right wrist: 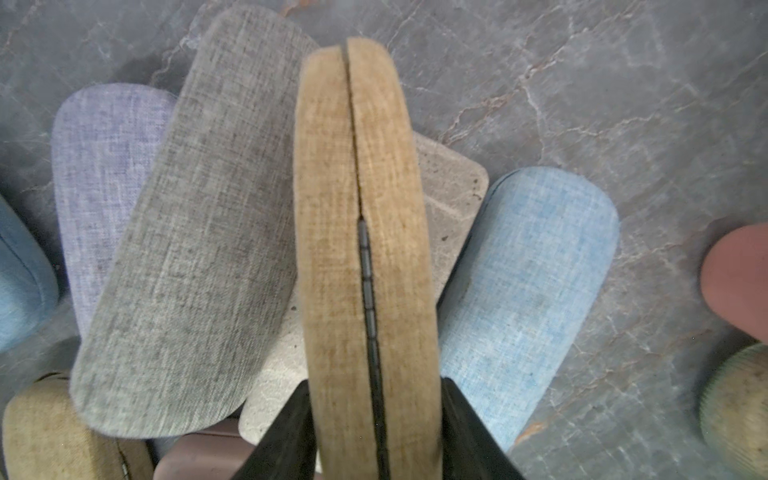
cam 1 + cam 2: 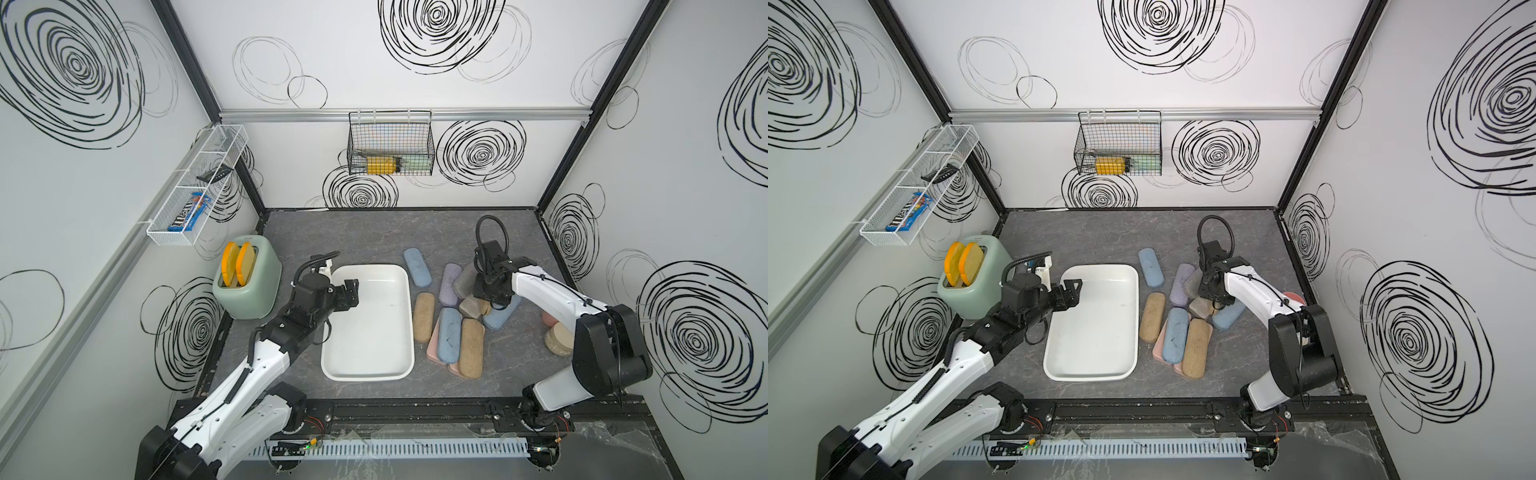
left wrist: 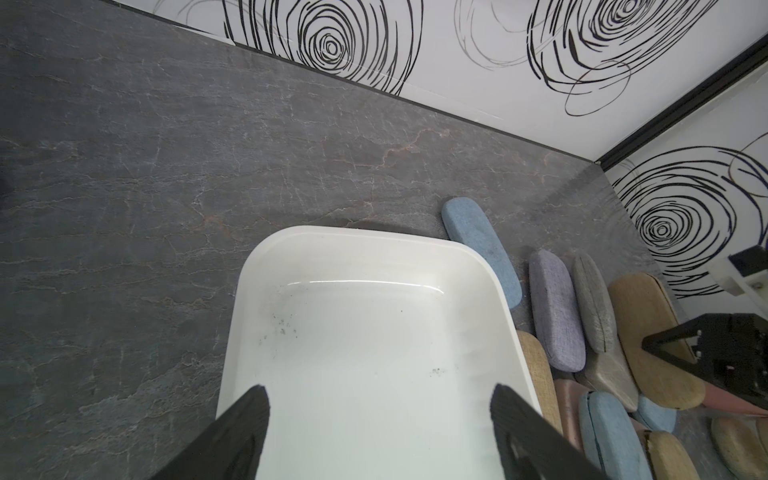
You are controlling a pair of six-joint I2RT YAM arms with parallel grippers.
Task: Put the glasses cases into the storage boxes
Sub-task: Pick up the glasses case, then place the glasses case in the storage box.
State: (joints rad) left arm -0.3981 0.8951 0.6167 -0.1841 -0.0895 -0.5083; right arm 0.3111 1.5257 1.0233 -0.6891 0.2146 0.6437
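Right pincer (image 1: 374,401) tight around edge-on tan case (image 1: 361,187).

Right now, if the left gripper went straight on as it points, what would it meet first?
Likely the floor of the storage box; nothing lies between it and the left gripper. Depth unclear.

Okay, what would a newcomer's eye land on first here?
A jumble of pastel glasses cases lies beside the empty white tray. In the pile, the right gripper pinches a tan case set on its edge, while the left gripper hangs open over the tray.
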